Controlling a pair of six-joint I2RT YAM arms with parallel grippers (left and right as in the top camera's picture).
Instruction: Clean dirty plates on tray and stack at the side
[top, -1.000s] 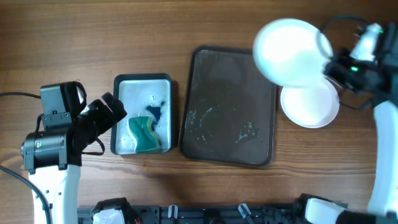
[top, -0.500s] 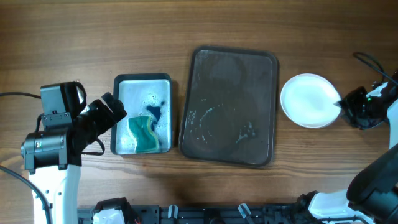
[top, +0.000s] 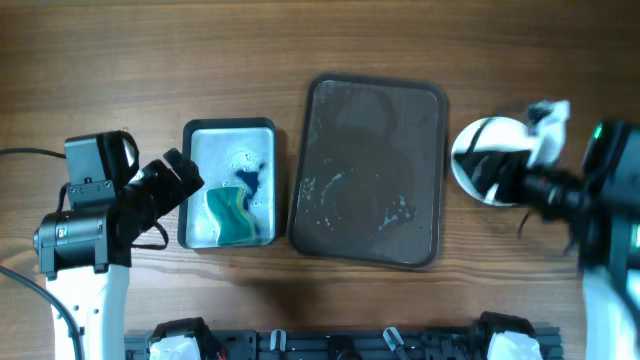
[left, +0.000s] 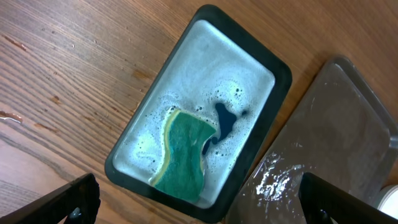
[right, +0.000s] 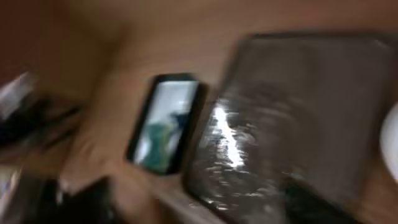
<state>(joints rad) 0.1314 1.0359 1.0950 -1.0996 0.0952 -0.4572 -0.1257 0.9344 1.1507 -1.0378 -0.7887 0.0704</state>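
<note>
- Right of the tray (top: 375, 130), the plates (top: 495, 138) sit stacked beneath the right gripper (top: 490, 175); its jaws are apart, but with the motion blur I cannot tell whether they are moving.
- Left gripper (top: 185, 175), jaws spread wide, hangs well apart, above the sponge (top: 232, 215).

Robot lab bench: wooden table (top: 150, 60), left arm (top: 85, 235), cable (top: 30, 152), soapy tub (top: 215, 165).
</note>
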